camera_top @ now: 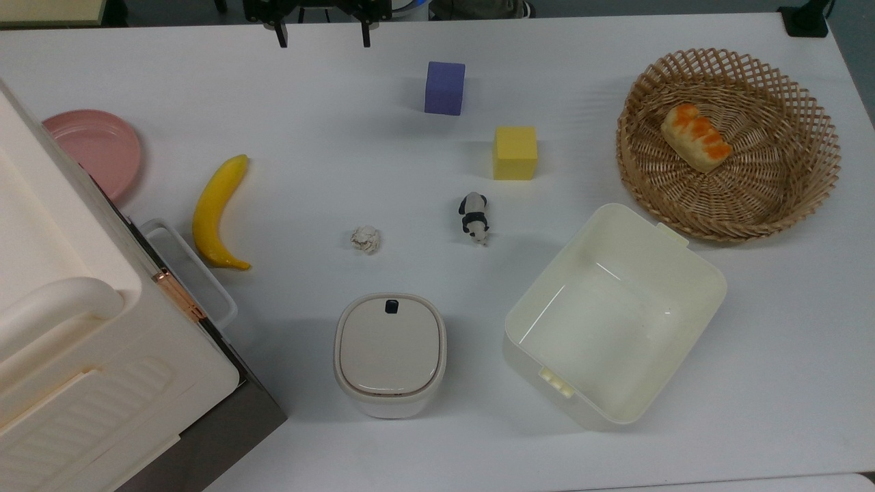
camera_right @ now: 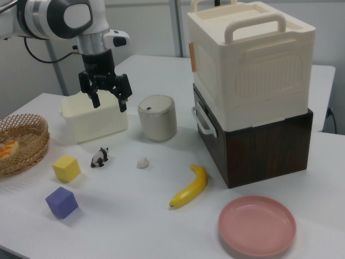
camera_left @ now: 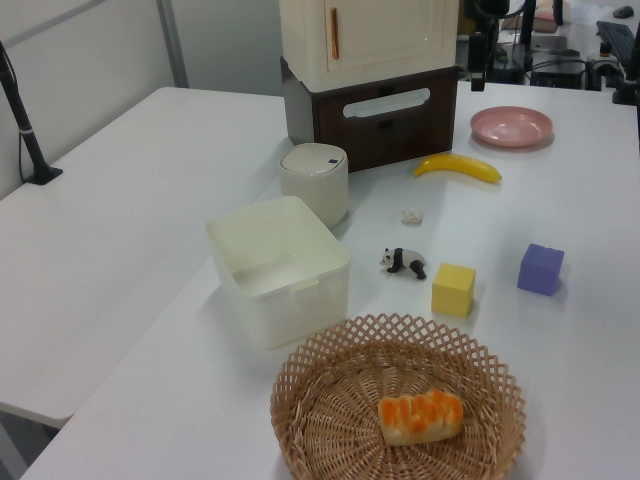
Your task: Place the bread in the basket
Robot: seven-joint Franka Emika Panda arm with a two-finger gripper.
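Note:
The bread (camera_top: 696,137) lies on the woven base of the round wicker basket (camera_top: 810,102) at the top view's right. In the left view the loaf (camera_left: 421,417) rests inside the basket (camera_left: 300,372) at the front. The right view has basket (camera_right: 29,123) and bread (camera_right: 6,149) at its left edge. My gripper (camera_top: 322,37) hangs open and empty at the far table edge, well away from the basket. In the right view the gripper (camera_right: 109,102) hovers high above the table, in front of the cream tub.
A cream tub (camera_top: 704,273) sits beside the basket. A yellow cube (camera_top: 515,152), purple cube (camera_top: 444,87), toy panda (camera_top: 474,217), paper ball (camera_top: 366,239), banana (camera_top: 215,212), lidded bin (camera_top: 389,352), pink plate (camera_top: 96,147) and a tall cream-and-brown cabinet (camera_top: 82,355) also stand on the table.

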